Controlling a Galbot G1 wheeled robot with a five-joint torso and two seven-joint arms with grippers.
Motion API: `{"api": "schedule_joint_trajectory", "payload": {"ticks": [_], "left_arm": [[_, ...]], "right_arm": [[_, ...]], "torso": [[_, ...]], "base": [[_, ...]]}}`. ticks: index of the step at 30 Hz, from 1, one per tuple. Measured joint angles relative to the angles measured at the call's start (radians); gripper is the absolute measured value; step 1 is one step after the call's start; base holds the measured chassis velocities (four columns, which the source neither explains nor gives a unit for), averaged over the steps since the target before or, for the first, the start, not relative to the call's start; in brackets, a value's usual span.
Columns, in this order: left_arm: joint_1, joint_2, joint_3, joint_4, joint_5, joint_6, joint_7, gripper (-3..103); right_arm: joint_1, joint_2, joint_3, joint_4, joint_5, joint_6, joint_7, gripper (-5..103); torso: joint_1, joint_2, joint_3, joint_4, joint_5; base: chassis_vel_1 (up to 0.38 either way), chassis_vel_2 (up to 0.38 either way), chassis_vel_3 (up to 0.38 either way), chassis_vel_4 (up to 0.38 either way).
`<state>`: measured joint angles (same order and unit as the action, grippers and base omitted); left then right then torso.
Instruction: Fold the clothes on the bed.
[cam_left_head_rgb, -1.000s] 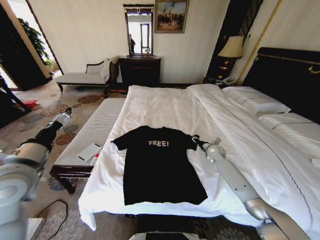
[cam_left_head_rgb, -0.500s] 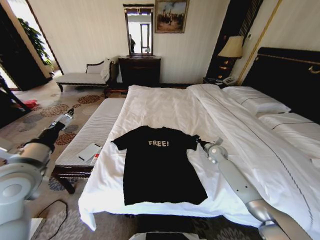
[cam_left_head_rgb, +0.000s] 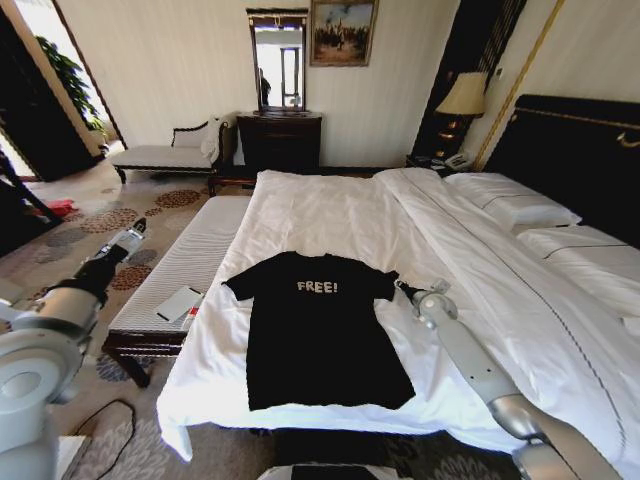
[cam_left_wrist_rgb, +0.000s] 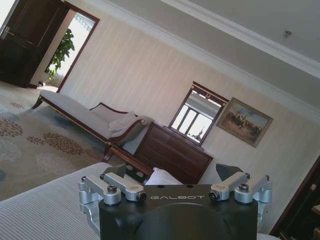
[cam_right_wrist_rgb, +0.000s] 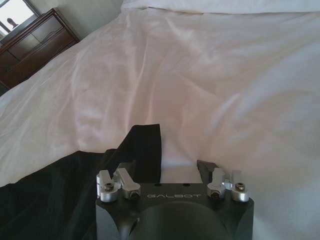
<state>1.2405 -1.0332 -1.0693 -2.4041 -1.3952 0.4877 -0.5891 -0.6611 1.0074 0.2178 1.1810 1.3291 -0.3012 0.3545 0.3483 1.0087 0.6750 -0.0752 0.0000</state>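
Right claw, jaws apart w/ T-shirt sleeve hem just ahead on bed: light, limp cotton, prob. pinch at hem; left claw released, off over bench.

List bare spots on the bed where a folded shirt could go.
Widest free patch: white duvet between the T-shirt collar and the far edge of the bed toward the dresser. Another strip runs between the right gripper and the pillows. Crowded: the sleeve by the right gripper, jaws open. The left gripper hangs over the bench.
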Motion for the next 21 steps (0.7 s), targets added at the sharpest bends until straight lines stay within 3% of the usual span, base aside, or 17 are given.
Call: {"api": "schedule_joint_trajectory", "payload": {"ticks": [4, 7, 13, 16, 21], "left_arm": [[-0.001, -0.003, 0.006, 0.001, 0.001, 0.000, 0.000, 100], [-0.002, -0.004, 0.008, 0.001, 0.002, 0.000, 0.000, 100], [-0.003, -0.003, 0.005, 0.005, 0.003, 0.000, 0.000, 100], [-0.004, -0.004, 0.007, 0.007, 0.003, 0.000, 0.000, 100], [-0.009, -0.006, 0.014, 0.009, 0.006, 0.000, 0.001, 100]], "right_arm": [[-0.008, 0.000, -0.003, 0.025, 0.006, 0.000, -0.013, 83], [-0.008, 0.004, -0.009, 0.028, 0.004, 0.000, -0.019, 67], [-0.008, 0.009, -0.015, 0.025, -0.006, 0.001, -0.026, 51], [-0.008, 0.010, -0.016, 0.024, -0.016, 0.004, -0.029, 34], [-0.009, 0.005, -0.014, 0.027, -0.021, 0.009, -0.029, 18]], "torso": [[0.000, 0.000, 0.000, 0.0000, 0.0000], [0.000, 0.000, 0.000, 0.0000, -0.0001], [0.000, 0.000, 0.000, -0.0001, 0.0000], [0.000, 0.000, 0.000, 0.0000, -0.0001], [0.000, 0.000, 0.000, 0.0000, 0.0000]], "base": [[0.000, 0.000, 0.000, 0.000], [0.000, 0.000, 0.000, 0.000], [0.000, 0.000, 0.000, 0.000], [0.000, 0.000, 0.000, 0.000], [0.000, 0.000, 0.000, 0.000]]}}
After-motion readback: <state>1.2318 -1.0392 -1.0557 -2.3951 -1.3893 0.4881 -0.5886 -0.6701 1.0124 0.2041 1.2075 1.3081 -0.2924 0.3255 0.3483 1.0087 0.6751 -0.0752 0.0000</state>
